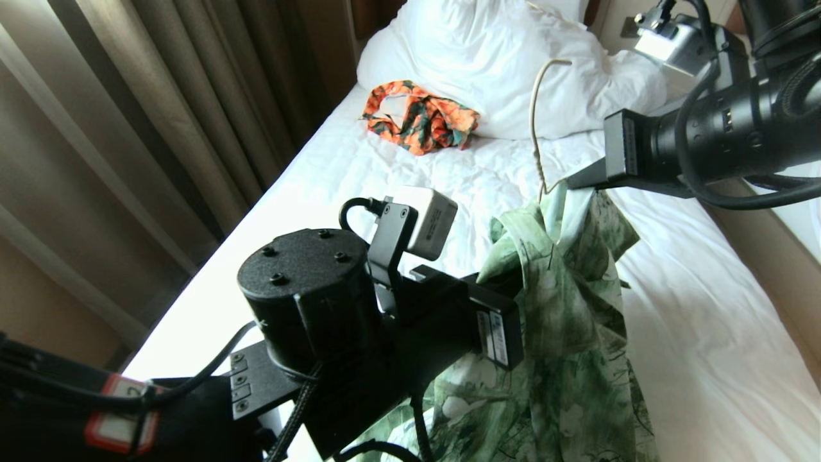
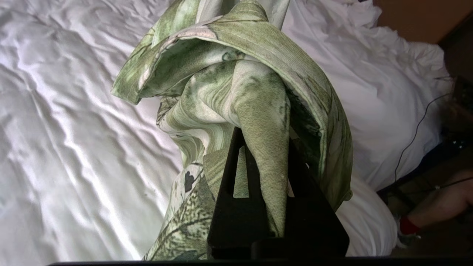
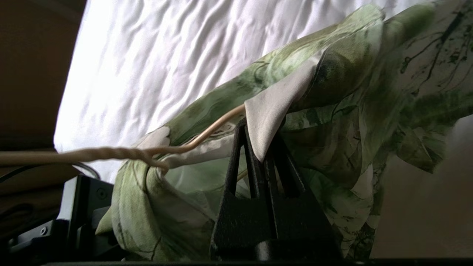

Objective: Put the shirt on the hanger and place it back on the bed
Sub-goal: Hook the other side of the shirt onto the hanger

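The shirt (image 1: 571, 308) was found lifted above the bed (image 1: 705, 333), bunched and hanging in loose folds, with its lower cloth trailing toward the near part of the sheet. It was held at two places. The left gripper (image 2: 264, 147), reaching in from the near left-hand edge of the bed, had its fingers pressed together on a fold of the green fabric, a strip of cloth running down between them in the left wrist view. The right gripper (image 3: 264, 147), coming in from the right-hand edge of the bed, was likewise clamped on a pale edge of the shirt, close beside the wire of the hanger (image 1: 535, 128). The hanger stood roughly upright, its curved hook rising clear above the garment and its twisted neck emerging from the shirt's upper folds; the rest of the wire was covered by cloth and could not be traced. Whether the right gripper also caught the wire could not be determined. Beyond the shirt, toward the head of the bed, an orange patterned garment (image 1: 420, 119) lay on the sheet, just against the white pillow (image 1: 487, 58). Curtains (image 1: 147, 115) hung along the left-hand edge of the bed.
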`<state>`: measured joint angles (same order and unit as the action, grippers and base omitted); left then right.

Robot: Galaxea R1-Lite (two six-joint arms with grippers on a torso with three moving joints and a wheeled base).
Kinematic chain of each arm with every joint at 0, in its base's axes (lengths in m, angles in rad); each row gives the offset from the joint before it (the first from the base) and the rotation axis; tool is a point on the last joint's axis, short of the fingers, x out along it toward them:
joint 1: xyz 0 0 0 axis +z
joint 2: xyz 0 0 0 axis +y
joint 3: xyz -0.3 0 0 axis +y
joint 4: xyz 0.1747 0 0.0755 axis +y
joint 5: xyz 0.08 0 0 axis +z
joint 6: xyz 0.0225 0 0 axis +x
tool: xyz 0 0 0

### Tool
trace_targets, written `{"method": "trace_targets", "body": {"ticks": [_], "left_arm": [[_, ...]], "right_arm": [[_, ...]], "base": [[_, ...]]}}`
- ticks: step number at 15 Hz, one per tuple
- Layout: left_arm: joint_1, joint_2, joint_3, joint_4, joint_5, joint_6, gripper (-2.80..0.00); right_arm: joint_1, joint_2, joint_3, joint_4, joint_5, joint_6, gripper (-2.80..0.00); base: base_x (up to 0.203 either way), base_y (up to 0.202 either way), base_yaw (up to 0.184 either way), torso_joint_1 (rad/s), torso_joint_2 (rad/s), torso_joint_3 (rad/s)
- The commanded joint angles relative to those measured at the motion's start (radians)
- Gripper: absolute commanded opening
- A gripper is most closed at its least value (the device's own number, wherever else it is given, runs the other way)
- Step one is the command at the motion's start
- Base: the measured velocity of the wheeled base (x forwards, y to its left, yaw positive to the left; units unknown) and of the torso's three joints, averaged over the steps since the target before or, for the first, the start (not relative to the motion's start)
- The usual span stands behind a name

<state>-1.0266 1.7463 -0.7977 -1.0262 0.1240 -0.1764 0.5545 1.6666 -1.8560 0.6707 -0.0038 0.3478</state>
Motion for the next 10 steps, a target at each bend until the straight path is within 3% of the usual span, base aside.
{"method": "trace_targets", "body": {"ticks": [1,4,10], "left_arm": [[0.007,0.087,-0.036,-0.087,-0.014,-0.005,-2.8],[0.002,0.104,-0.06,-0.138,-0.017,-0.034,-2.8],[0.002,0.098,-0.125,-0.192,-0.009,-0.034,-2.8]], "right_arm": [[0.001,-0.041,0.003,-0.053,0.024,-0.032,-2.8],[0.009,-0.056,0.001,-0.11,0.038,-0.093,-2.8],[0.07,-0.128,0.021,-0.057,0.08,-0.102,-2.8]], "base": [[0.0,0.0,0.0,0.0,0.0,0.0],[0.0,0.0,0.0,0.0,0.0,0.0],[0.0,0.0,0.0,0.0,0.0,0.0]]}}
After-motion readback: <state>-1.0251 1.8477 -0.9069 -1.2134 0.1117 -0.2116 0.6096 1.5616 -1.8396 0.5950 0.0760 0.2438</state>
